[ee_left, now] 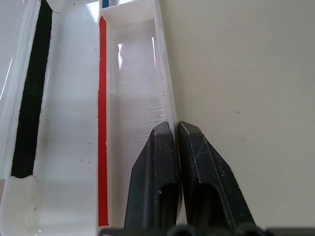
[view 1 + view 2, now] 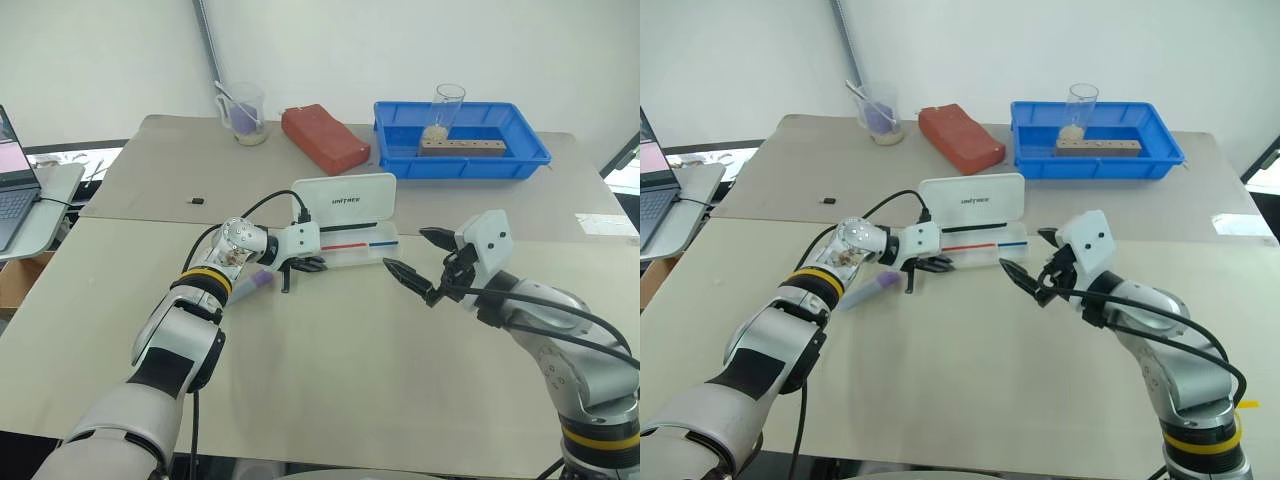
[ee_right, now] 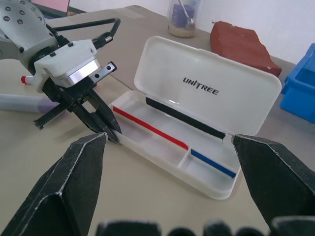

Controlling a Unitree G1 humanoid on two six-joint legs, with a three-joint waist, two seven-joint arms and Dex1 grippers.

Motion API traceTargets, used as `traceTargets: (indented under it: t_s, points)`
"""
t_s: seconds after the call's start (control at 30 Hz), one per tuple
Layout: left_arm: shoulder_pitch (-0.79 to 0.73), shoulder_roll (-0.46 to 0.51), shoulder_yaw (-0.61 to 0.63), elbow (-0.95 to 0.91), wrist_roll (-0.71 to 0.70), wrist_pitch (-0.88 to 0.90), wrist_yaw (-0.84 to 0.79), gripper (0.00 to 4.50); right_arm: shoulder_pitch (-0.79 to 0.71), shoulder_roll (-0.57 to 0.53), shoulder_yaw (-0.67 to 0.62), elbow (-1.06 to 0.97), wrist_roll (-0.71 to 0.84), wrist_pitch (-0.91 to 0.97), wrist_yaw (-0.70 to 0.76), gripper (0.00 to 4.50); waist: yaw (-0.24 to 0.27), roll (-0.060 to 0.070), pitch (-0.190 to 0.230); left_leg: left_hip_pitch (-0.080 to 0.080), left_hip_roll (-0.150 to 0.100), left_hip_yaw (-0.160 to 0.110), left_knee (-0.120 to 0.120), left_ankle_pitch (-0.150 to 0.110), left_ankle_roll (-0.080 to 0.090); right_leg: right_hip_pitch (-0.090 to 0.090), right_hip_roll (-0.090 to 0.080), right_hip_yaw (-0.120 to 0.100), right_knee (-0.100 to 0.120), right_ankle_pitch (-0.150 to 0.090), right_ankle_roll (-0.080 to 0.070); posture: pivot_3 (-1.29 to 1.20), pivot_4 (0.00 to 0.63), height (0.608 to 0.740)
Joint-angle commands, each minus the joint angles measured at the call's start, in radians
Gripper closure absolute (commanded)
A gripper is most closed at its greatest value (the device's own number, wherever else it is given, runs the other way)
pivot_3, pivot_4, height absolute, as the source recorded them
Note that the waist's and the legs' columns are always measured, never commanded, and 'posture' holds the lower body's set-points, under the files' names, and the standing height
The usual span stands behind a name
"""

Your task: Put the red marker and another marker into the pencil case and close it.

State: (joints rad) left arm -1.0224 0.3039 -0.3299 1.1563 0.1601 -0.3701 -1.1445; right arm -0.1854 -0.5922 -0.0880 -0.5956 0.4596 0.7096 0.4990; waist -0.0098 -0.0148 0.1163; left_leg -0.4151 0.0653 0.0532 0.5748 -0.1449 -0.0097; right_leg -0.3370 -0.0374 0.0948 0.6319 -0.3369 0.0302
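Here the pencil case [image 2: 345, 225] lies open near the middle of the bench [image 2: 330, 370]. It is a flat box of milky white plastic with round corners. Its lid stands up at the back, with dark letters printed on it. Inside, thin walls split the tray into parts. A thin red strip [image 3: 150, 129] runs along one long part, a short blue strip [image 3: 212, 163] sits in a small end part, and a black strip [image 3: 184, 118] lies along the hinge.

The left hand [image 2: 303, 264] is at the front wall of the case, at the end nearer the bench's left edge. Its two black fingers [image 1: 170, 182] are pressed shut with only this wall between them. In the left wrist view their tips sit right at the thin white front wall.

Another marker [image 2: 868, 288], pale purple, smooth and round, lies on the bench under the left wrist, just beside the case. The red tip of the red marker [image 3: 23, 78] peeks out behind the left hand in the right wrist view.

The right hand [image 2: 420, 262] hangs over the bench near the other end of the case, apart from it. Its pointed black fingers are spread wide and hold nothing.

Along the far edge stand a blue plastic tray [image 2: 460, 145], a rough red brick-shaped block [image 2: 325, 137] and a clear cup [image 2: 243, 112].
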Motion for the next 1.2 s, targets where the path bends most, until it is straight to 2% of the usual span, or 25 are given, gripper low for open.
traceTargets:
  t_s: [0.03,0.17,0.3,0.4,0.57,0.77,1.2]
  points:
    - [-0.020,0.008,0.022,-0.042,-0.007,-0.029,-0.026,4.37,-0.024,-0.004,-0.012,-0.014,0.012,-0.008,0.007,0.00,0.000,0.000,0.000,0.000,0.000,0.000,0.000,0.000,0.000,0.000,0.000,0.000,0.000,0.000,0.000,0.00,0.150,0.740]
    - [0.058,0.046,0.020,-0.225,-0.043,0.000,-0.111,4.37,-0.019,-0.030,-0.028,-0.037,0.035,0.002,0.043,0.00,-0.002,0.001,0.000,0.000,0.000,0.000,0.000,0.000,0.000,0.000,0.000,0.000,0.000,0.000,0.000,0.00,0.150,0.740]
    - [0.245,0.130,0.010,-0.620,-0.073,0.159,-0.168,4.37,0.016,-0.098,-0.042,-0.095,0.098,0.028,0.120,0.00,-0.007,0.003,-0.001,0.000,0.001,0.001,0.000,0.000,0.000,0.001,0.000,0.001,0.001,0.000,0.000,0.00,0.150,0.740]
    - [0.382,0.189,0.008,-0.889,-0.065,0.292,-0.158,4.37,0.048,-0.152,-0.042,-0.134,0.134,0.042,0.169,0.00,-0.008,0.003,-0.002,0.001,0.002,0.000,-0.001,0.000,0.000,0.001,0.001,0.001,0.001,0.000,-0.001,0.00,0.150,0.740]
    - [0.519,0.220,0.015,-1.146,-0.067,0.475,-0.099,4.37,0.078,-0.190,-0.039,-0.144,0.168,0.048,0.202,0.00,0.002,0.003,-0.001,0.001,0.002,-0.001,0.001,0.000,0.001,0.004,0.001,0.001,0.001,0.000,-0.001,0.00,0.150,0.740]
    - [0.587,0.245,0.003,-1.255,-0.070,0.553,-0.069,4.37,0.095,-0.200,-0.021,-0.115,0.157,0.026,0.233,0.00,-0.002,0.003,-0.001,0.001,0.002,-0.001,0.002,0.001,0.001,0.003,0.001,0.001,0.000,0.000,-0.001,0.00,0.150,0.740]
    - [0.635,0.304,-0.039,-1.246,-0.086,0.440,-0.074,4.37,0.117,-0.228,-0.012,-0.093,0.147,0.004,0.301,0.00,0.000,0.003,-0.001,0.001,0.002,-0.001,0.002,0.001,0.001,0.003,0.001,0.001,0.000,0.000,-0.001,0.00,0.150,0.740]
